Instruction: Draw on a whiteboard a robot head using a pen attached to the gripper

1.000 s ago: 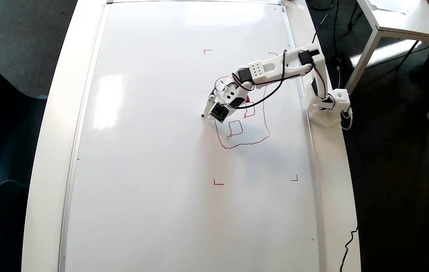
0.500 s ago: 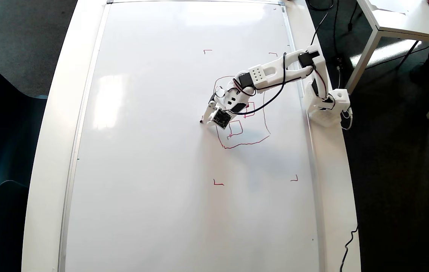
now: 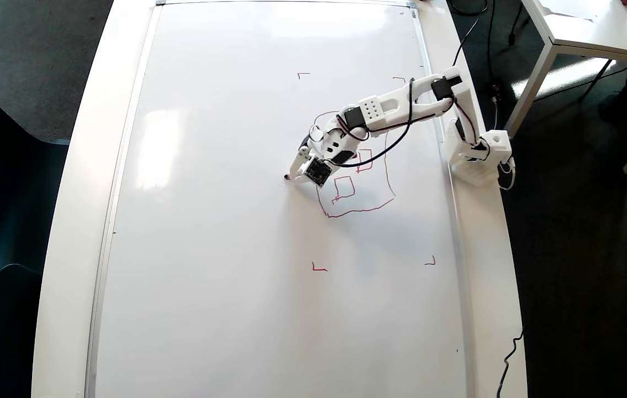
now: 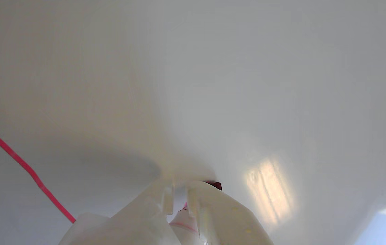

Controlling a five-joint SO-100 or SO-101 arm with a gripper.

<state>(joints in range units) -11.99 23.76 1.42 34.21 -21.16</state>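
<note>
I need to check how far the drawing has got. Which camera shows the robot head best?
The overhead view: the robot head appears nearly whole on the whiteboard, outline and inner squares, with the gripper and arm covering only its upper left. The wrist view catches just a red outline stroke and a scrap of lines at its left edge.

One arm, one board, one drawing.
One whiteboard (image 3: 225, 221), one robot head (image 3: 371, 207) drawing, one pen (image 3: 289, 177), one gripper (image 3: 298, 166), four red corner marks (image 3: 319, 268).
</note>
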